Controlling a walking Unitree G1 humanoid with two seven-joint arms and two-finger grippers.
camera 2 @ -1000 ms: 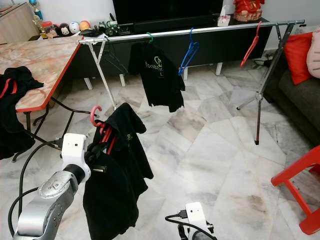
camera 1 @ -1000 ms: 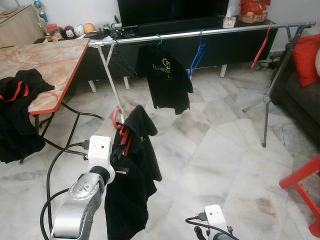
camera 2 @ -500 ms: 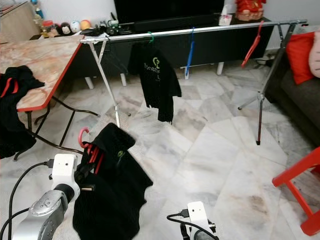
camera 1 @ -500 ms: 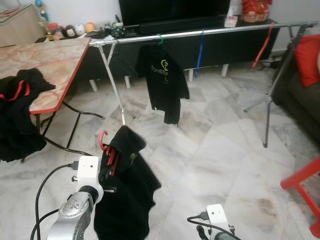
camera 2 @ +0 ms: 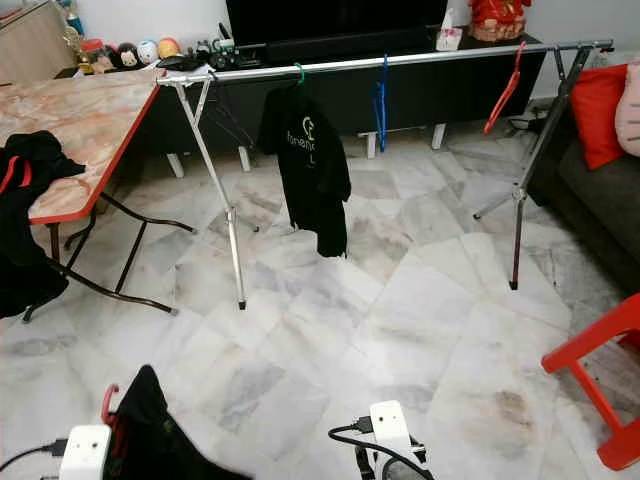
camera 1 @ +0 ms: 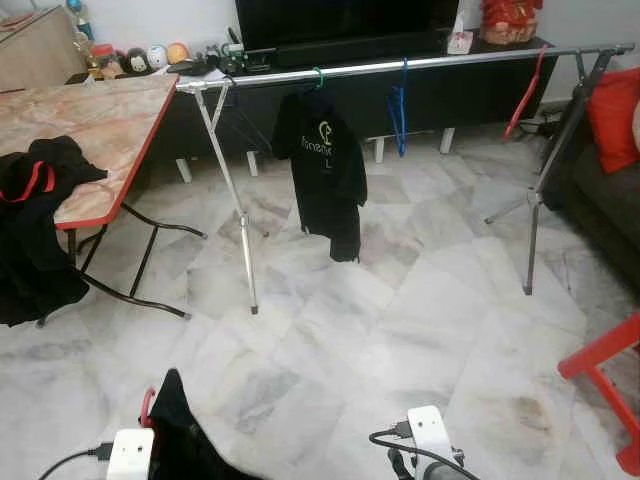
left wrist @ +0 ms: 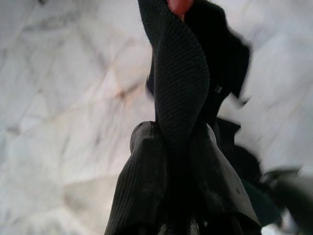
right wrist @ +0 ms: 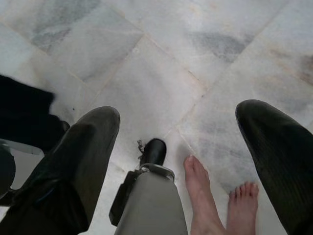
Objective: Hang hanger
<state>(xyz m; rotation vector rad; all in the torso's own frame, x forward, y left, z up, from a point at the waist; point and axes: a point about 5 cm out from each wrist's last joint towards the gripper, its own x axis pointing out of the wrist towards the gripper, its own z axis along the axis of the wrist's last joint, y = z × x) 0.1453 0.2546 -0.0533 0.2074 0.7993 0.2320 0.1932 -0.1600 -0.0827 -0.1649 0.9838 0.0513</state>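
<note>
White-and-grey marble tile floor (camera 1: 420, 300): it carries everything I see from the head camera. Marble-patterned table with a red edge (camera 1: 90, 130): it stands at the floor's far left, and a black garment with red trim (camera 1: 35, 235) hangs over its near edge. Long silver clothes rail on folding legs (camera 1: 400, 66): it crosses the far side of the floor. From it hang a black T-shirt with pale lettering on a green hanger (camera 1: 325, 170) near its left end, a bare blue hanger (camera 1: 399, 105) at the middle and a bare red hanger (camera 1: 525, 95) near its right end. Dark sofa with a red cushion (camera 1: 612, 110): far right edge. Red plastic chair (camera 1: 600, 370): near right corner.

Left gripper (left wrist: 168, 166): I see it low at the near left edge, well apart from the rail, its black fingers closed on the collar of a black ribbed garment on a red hanger (left wrist: 180, 6); the red hook (camera 1: 147, 405) rises just above the wrist. Right gripper (right wrist: 176, 147): it points down at the floor with fingers wide apart and nothing between them, above a person's bare feet (right wrist: 203, 196).
</note>
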